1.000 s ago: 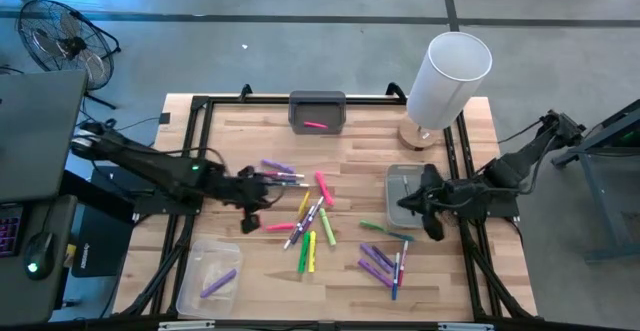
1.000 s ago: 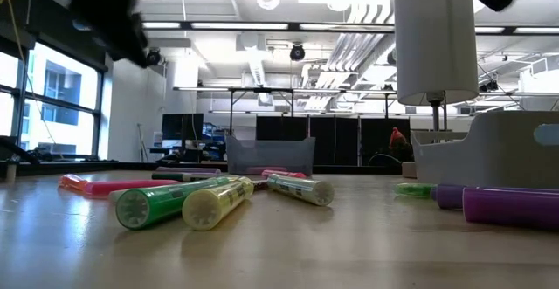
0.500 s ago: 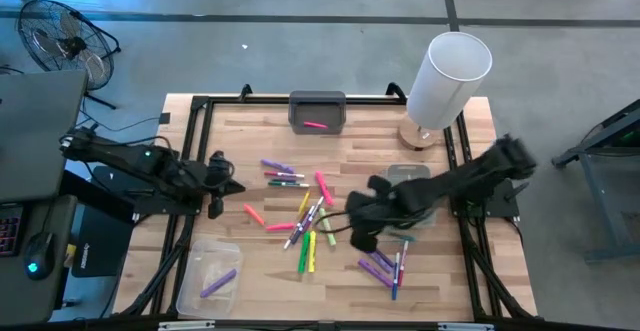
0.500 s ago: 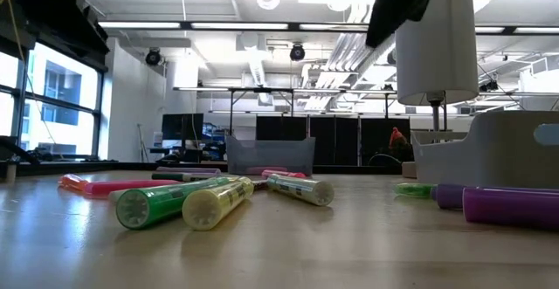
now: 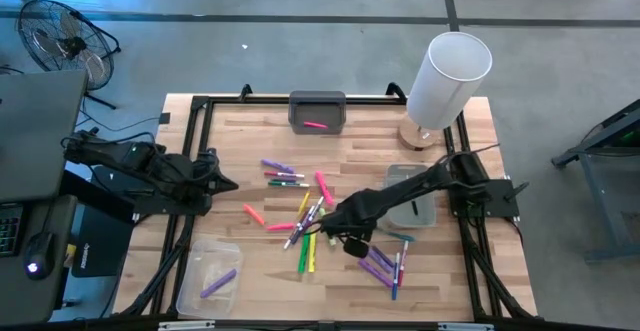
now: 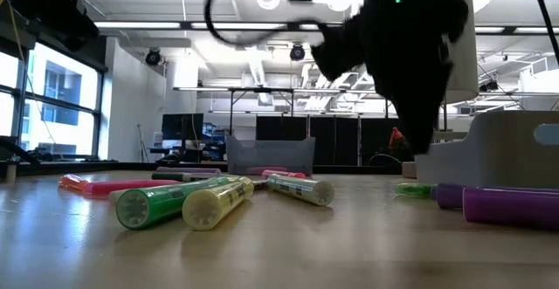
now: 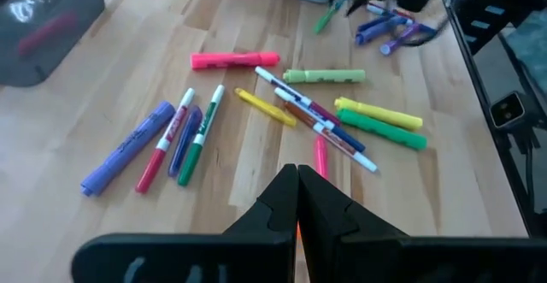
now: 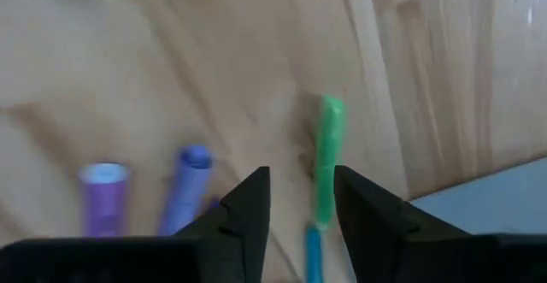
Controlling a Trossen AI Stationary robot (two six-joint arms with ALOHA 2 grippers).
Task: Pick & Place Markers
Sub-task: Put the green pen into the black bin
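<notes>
Mid-worktop, right hand (image 5: 349, 233) sits low over the scattered coloured marker pens (image 5: 306, 211); fingers (image 8: 244, 206) parted, holding nothing, straddling a thin green marker (image 8: 326, 159) whose near end is cut off. Low view: dark arm hides the far clutter. Left hand (image 5: 226, 183) waits at the wooden worktop's (image 5: 240, 136) left edge, fingers pressed together, empty. Open wood lies near the grey tray (image 5: 317, 111).

Pink, purple, green and yellow markers (image 5: 308, 216) on a pale wooden table (image 5: 230, 136).
</notes>
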